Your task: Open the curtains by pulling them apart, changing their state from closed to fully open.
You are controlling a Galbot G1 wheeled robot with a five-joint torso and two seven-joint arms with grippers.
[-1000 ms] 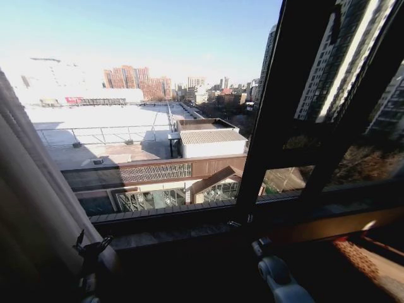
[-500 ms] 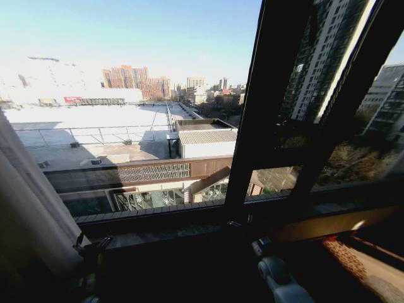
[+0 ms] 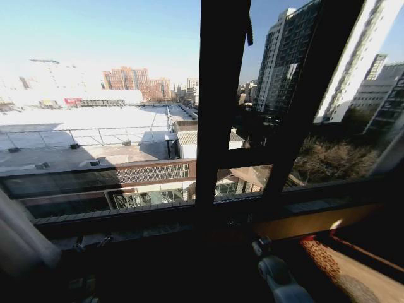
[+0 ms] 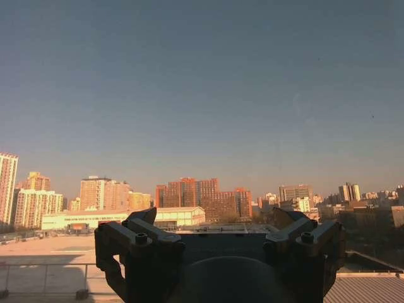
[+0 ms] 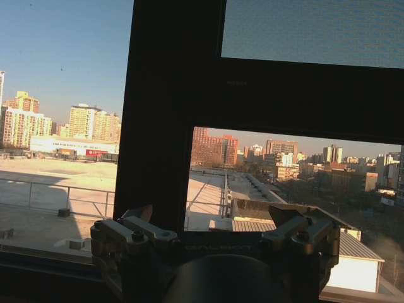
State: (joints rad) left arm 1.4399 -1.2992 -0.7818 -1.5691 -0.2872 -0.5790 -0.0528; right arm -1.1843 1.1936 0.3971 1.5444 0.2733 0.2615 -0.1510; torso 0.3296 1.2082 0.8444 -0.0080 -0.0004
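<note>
The dark metal window frame (image 3: 218, 120) fills the middle; the sheer cream pleated curtains (image 3: 19, 237) bunch at the far left edge. Left gripper (image 4: 218, 237) and right gripper (image 5: 214, 233) both gape wide, holding nothing. Risk: any remaining panel could be missed, leaving the opening incomplete.

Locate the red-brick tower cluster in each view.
Head view: red-brick tower cluster on the skyline, left of the window post.
Left wrist view: mid-skyline, beyond the left gripper.
Right wrist view: skyline, in the pane beside the post.
Shared landmark: white building with red sign.
</note>
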